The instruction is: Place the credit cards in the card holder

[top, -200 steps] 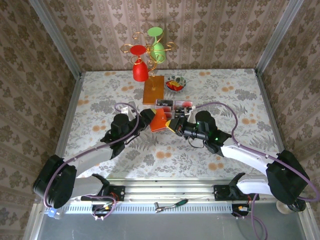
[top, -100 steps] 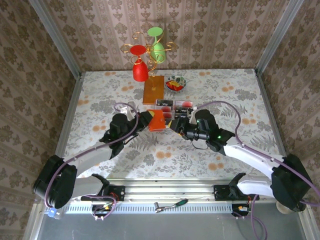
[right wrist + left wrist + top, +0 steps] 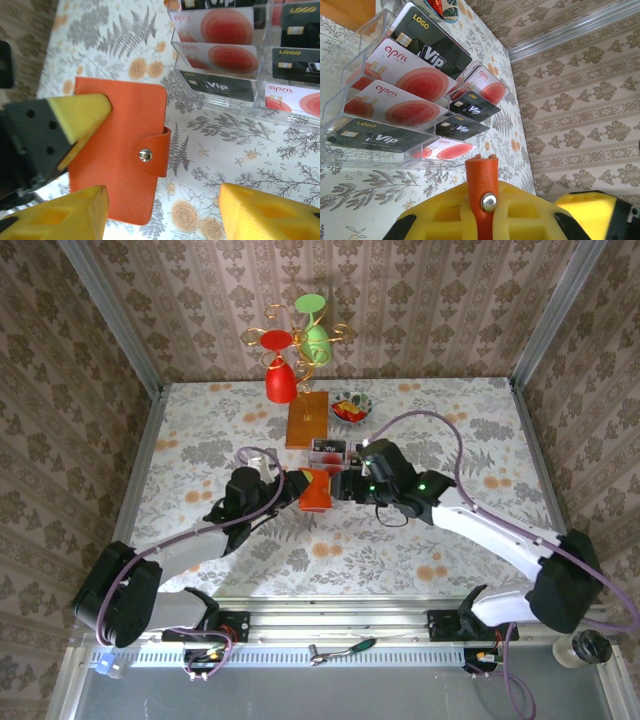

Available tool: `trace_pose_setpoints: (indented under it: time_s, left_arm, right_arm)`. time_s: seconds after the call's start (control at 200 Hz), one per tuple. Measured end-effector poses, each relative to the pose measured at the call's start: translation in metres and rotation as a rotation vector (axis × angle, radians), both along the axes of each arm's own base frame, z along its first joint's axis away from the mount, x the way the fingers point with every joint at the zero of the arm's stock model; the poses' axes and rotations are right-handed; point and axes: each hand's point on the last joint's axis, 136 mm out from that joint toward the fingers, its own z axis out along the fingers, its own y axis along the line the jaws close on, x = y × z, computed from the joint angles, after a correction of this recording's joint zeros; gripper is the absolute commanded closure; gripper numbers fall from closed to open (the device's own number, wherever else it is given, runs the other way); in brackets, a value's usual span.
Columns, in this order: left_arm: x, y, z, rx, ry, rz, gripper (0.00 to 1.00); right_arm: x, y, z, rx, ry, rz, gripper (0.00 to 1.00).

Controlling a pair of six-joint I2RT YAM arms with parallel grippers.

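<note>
- While the card holder (image 3: 316,490) is clenched between the left fingers (image 3: 82,117), it is kept just on the near side of the clear tray (image 3: 345,452), close to the tray's left end.
- The holder is closed, and its strap (image 3: 161,150) is fastened over the front by a metal snap (image 3: 145,155).
- In the left wrist view the holder (image 3: 482,175) is seen edge-on, pinched between the yellow pads (image 3: 435,217), with the tray (image 3: 350,65) lying just beyond it.
- The holder is lifted off the tabletop (image 3: 200,440).
- The right fingers (image 3: 270,212) are released and spread wide, and nothing is grasped between them.
- The right fingers are placed on the near side of the tray, one at the holder's lower corner and the other off to the holder's right, over the flowered tabletop.
- The credit cards (image 3: 415,85) are stood tilted in the tray's compartments, some black with "Vip" print, others pale with red circles.
- Just beyond the tray's far side, a wooden block (image 3: 307,420) and a small bowl (image 3: 351,406) are seen.
- Further behind the tray, near the back wall, a gold stand with a red glass (image 3: 279,375) and a green glass (image 3: 316,335) is set.
</note>
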Motion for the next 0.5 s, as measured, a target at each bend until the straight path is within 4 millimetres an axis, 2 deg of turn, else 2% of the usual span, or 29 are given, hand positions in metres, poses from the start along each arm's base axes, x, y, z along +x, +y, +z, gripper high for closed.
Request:
trace_pose_setpoints:
  time_s: [0.13,0.28,0.5]
  left_arm:
    - [-0.002,-0.003,0.002,-0.006,-0.006,-0.010,1.00]
    - [-0.003,-0.004,0.003,-0.008,-0.009,-0.012,1.00]
    - [-0.003,-0.004,0.001,-0.004,-0.003,-0.004,1.00]
  right_arm:
    - [0.006,0.017,-0.010,-0.043,0.006,0.032,0.39]
    - [0.013,0.028,-0.024,-0.072,0.022,0.038,0.41]
    - [0.019,0.021,-0.043,-0.126,0.022,-0.005,0.47]
